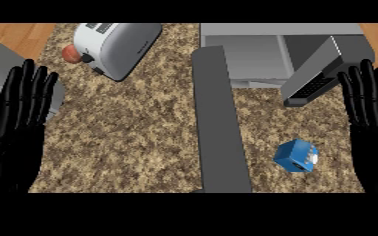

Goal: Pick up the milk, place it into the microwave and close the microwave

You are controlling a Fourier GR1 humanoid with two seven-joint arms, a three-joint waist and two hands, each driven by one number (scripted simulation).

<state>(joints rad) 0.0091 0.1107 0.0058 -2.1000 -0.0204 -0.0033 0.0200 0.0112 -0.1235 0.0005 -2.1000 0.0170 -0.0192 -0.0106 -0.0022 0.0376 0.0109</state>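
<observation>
The milk (297, 156) is a small blue carton with a white patch, lying on the speckled counter at the lower right. Behind it stands the grey microwave (251, 55), its cavity showing and its door (317, 72) swung open toward me at its left side. My right hand (362, 115) rests open at the right edge, fingers up, to the right of the milk and apart from it. At the left edge my left hand (22, 115) is likewise open with its fingers up, far from the milk.
A silver toaster (117, 45) lies angled at the back left with a reddish round object (71, 53) beside it. The microwave's open door, seen as a long dark grey bar (218, 125), runs down the counter's middle. A grey block (56, 97) sits behind the left hand.
</observation>
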